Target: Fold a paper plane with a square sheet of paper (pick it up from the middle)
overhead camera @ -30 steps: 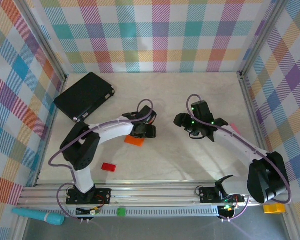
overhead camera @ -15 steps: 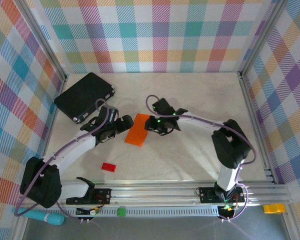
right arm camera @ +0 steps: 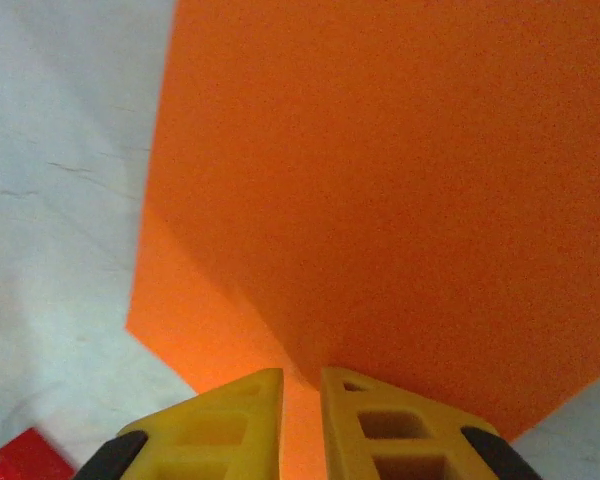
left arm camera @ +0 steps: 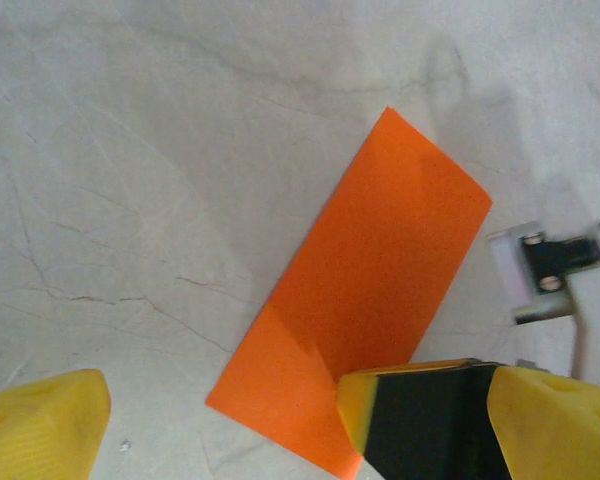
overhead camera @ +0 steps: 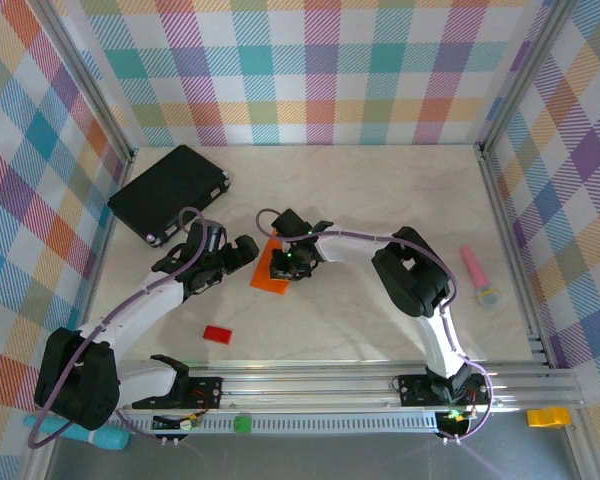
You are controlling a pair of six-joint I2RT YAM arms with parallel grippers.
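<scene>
The square sheet of paper [overhead camera: 268, 280] lies on the table as a bright orange folded rectangle, left of centre. In the left wrist view the sheet [left arm camera: 380, 240] runs diagonally, with a slanted shadow edge near its lower end. My left gripper [overhead camera: 245, 250] sits at the sheet's left edge, open, and in its own view the left gripper [left arm camera: 220, 410] spans the sheet's lower corner without gripping it. My right gripper [overhead camera: 280, 265] is down on the sheet. In its own view the right gripper [right arm camera: 300, 395] is almost shut at a raised layer of the sheet [right arm camera: 380, 180]. The paper plane is out of view.
A black flat case [overhead camera: 168, 193] lies at the back left. A small red block [overhead camera: 217, 334] rests near the front, between the arms' bases, its corner [right arm camera: 30, 455] also visible. A pink object [overhead camera: 477, 275] lies by the right wall. Checked walls enclose the table.
My right arm swung left across the table onto the sheet and its jaws almost closed. My left gripper let go of the sheet, backed off to the left and opened wide.
</scene>
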